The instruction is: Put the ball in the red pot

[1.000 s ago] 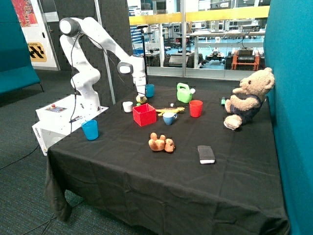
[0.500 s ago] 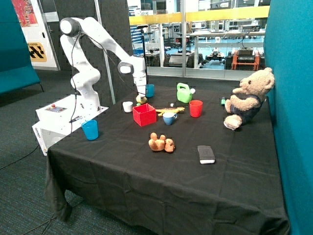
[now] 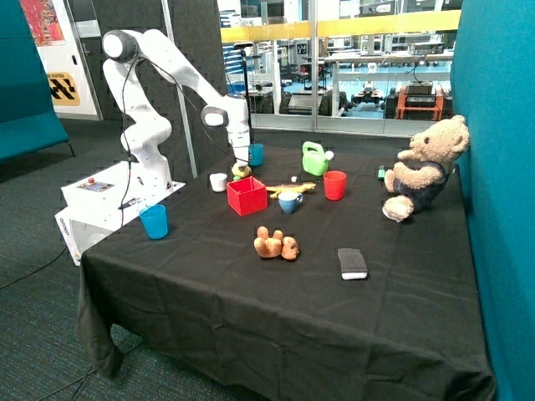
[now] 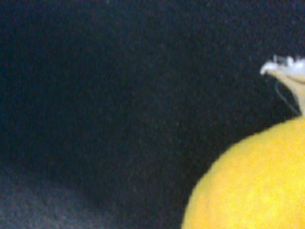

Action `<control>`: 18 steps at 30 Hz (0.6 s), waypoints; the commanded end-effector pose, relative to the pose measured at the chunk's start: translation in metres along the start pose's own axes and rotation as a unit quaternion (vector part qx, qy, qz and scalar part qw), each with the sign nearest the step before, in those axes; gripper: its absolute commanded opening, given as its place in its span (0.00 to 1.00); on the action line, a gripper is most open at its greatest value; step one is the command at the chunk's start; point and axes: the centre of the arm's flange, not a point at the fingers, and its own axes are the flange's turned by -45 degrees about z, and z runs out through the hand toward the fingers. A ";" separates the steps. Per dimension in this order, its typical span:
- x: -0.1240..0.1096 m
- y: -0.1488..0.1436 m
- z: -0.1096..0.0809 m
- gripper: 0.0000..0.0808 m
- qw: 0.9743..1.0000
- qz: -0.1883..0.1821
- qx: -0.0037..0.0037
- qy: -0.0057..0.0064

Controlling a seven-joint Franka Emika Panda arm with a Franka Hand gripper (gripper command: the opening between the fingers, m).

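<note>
Gripper [image 3: 242, 166] down over the ball [image 3: 241, 171] just behind the pot [image 3: 247, 195] (finger state: cannot tell); a round ball may roll off.

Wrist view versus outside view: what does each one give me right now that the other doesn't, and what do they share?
Only the wrist view shows the ball up close, filling one corner against the black tablecloth, with a pale frayed scrap just past it that I cannot identify.

Only the outside view shows the layout: the claw down at the ball, just behind the red pot, with a white cup beside it. It also shows the ball is not in the pot yet.

Both show the ball and the cloth. Neither settles whether the claw is closed.
</note>
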 end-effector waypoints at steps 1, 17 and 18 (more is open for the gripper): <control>-0.007 -0.003 -0.010 0.00 1.000 -0.006 0.000 0.001; 0.005 0.009 -0.080 0.00 1.000 -0.011 0.000 0.001; 0.006 0.010 -0.084 0.00 1.000 -0.010 0.000 0.001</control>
